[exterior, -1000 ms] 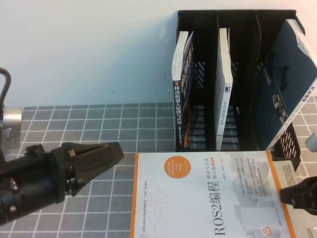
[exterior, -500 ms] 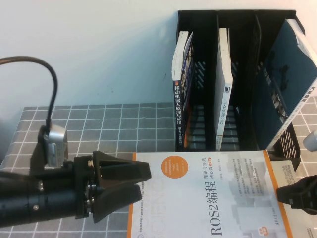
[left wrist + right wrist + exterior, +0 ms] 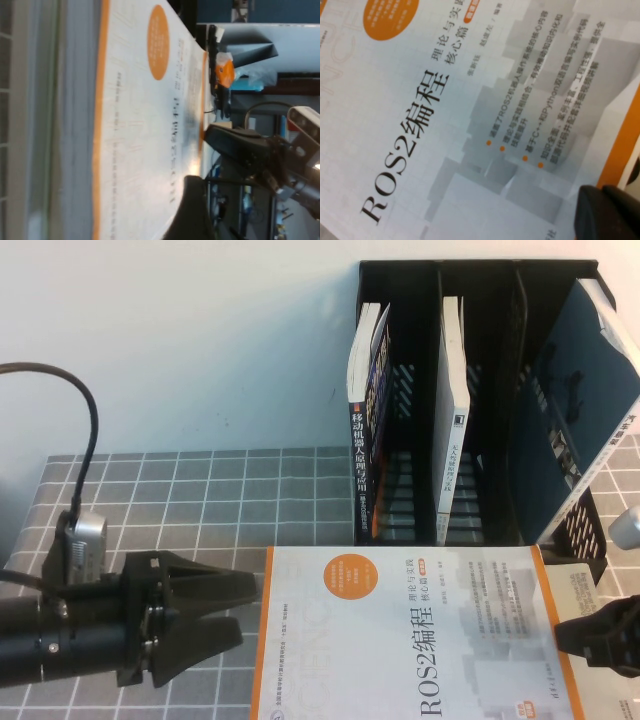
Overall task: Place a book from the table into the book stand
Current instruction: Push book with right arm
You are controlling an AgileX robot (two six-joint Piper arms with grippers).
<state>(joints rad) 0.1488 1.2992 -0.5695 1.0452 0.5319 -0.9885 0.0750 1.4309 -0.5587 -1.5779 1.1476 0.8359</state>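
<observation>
The white and orange ROS2 book [image 3: 400, 640] lies flat on top of other books in front of the black book stand [image 3: 490, 270]. My left gripper [image 3: 245, 610] is open at the book's left edge, its fingers spread, holding nothing. In the left wrist view the book [image 3: 145, 125] shows at a steep slant with one dark finger [image 3: 195, 212] beside its cover. My right gripper [image 3: 575, 637] sits at the book's right edge, and its fingers [image 3: 607, 212] lie together over the cover [image 3: 445, 125] near the orange border.
The stand has three slots. A book [image 3: 368, 410] leans in the left one, a thin white book [image 3: 455, 410] stands in the middle and a dark blue book [image 3: 580, 390] leans in the right. The grey checked mat [image 3: 200, 490] reaches left and the white wall is behind.
My left gripper swung right to the book's left edge, then drew back a little to the left and lower. The book slid slightly left. My right gripper barely moved.
</observation>
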